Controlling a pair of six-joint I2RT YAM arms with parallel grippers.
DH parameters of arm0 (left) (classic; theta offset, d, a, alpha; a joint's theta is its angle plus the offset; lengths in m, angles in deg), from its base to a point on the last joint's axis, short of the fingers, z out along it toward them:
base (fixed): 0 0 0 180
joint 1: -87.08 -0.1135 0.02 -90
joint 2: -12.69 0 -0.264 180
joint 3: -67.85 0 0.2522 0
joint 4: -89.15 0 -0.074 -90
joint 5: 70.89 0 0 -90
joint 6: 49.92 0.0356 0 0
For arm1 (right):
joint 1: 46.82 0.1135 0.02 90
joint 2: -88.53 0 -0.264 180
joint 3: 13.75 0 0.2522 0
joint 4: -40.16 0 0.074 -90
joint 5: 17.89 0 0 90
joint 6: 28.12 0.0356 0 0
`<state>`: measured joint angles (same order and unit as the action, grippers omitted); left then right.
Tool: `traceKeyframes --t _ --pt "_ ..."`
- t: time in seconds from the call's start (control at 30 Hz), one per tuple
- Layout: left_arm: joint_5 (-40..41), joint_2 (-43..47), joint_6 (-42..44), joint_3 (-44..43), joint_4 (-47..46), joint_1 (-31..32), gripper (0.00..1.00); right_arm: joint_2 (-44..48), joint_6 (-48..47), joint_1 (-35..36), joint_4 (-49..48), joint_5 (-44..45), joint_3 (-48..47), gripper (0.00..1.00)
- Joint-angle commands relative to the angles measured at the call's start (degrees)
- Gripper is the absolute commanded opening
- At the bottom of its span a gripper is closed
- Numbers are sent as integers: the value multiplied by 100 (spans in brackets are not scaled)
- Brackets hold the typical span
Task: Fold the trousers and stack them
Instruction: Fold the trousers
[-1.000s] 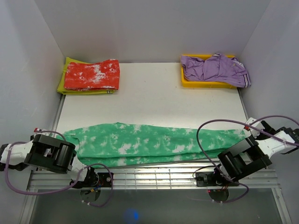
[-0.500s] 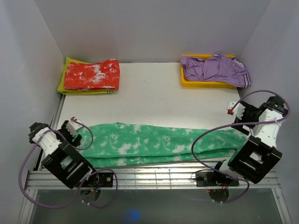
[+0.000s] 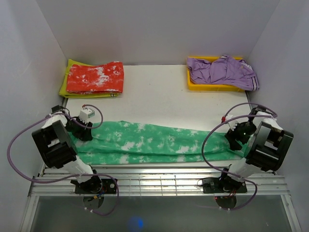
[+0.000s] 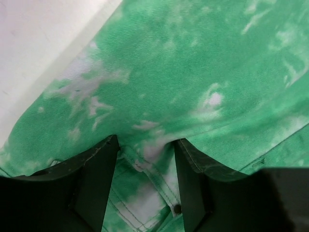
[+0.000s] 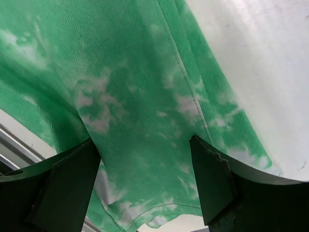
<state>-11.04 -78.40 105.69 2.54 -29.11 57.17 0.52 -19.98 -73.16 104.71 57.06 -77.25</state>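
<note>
While the long bright-green cloth trousers with white tie-dye blotches [image 3: 154,142] lie stretched flat across the near strip of the white tabletop [image 3: 159,96], the buttoned end to the left and the hems to the right, both arms have swung in from the left and right sides within the last second. The left tool [image 3: 79,129] now sits over the buttoned end and the right tool [image 3: 236,137] over the leg ends. Each has its jaws spread astride the cloth, pinching nothing yet. I judge a push of the trousers farther back on the table is coming. At the far left, the folded red-and-white garment [image 3: 94,77] likely marks the stack.
</note>
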Motion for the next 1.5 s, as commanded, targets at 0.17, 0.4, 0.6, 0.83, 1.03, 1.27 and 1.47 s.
traceKeyframes --t 0.17,0.4,0.6,0.83,1.03,1.27,1.47 --pt "177 -1202 -1454 -1322 -844 653 61 -639 1514 358 -878 117 -1160 79" --pt "-693 397 -1277 -1471 8 565 89 36 2628 332 466 -770 -2759 87" --pt "-783 1706 -2173 -1858 45 565 98 889 4124 236 793 -676 -3148 99" --pt "-588 2104 -3755 -2201 -97 565 98 1497 5180 8 468 1 -2103 91" --pt "-948 1919 -4029 -2448 378 565 92 1313 5629 -756 240 204 -1549 93" --pt "-1019 1735 -3801 -2474 396 574 92 593 6007 -1390 406 -16 -1179 80" --pt "-1019 1384 -3624 -2333 431 574 93 -355 6288 -1531 1063 -166 -1985 73"
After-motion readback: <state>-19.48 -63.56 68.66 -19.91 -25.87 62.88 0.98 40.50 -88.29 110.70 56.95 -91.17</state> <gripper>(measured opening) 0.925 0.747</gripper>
